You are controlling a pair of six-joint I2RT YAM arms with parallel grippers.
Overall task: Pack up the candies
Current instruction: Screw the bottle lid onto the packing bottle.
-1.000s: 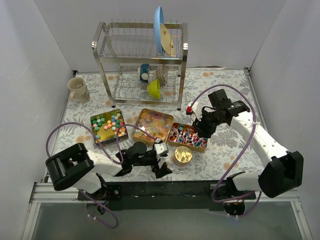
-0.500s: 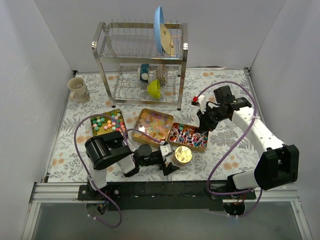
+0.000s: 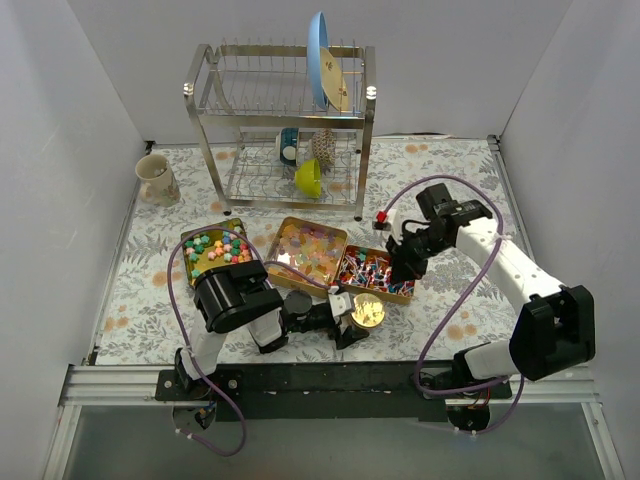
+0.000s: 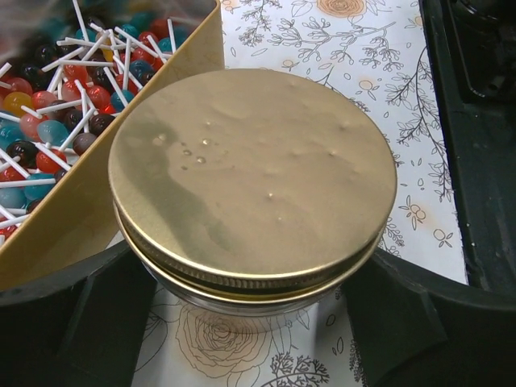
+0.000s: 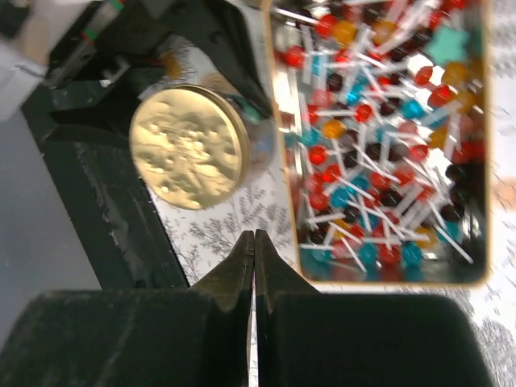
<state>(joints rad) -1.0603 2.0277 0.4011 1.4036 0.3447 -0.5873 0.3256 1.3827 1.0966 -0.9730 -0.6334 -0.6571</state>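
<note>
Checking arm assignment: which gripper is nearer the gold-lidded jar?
Left. The left gripper straddles the jar, jaws on either side; the right gripper, shut, hangs farther back over the lollipop tin.

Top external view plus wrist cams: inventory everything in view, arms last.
multicoloured candies: many, pink/green/yellow/blue, in gold left tin
orange-yellow candies: many, translucent, in gold middle tin
lollipops: many, red/blue/dark, white sticks, in gold right tin
jar: one, clear, gold-lidded, before right tin
dish rack: one, silver, back centre
plates: two, one blue, one yellow, upright on rack's top tier
bowl: one, yellow-green, rack's lower tier
blue-white item and patterned item: one each, lower tier, unidentifiable
mug: one, cream, back left
tablecloth: one, white floral, under everything
left gripper: one, black, open, straddling the jar
right gripper: one, black, shut, at right tin's edge
</note>
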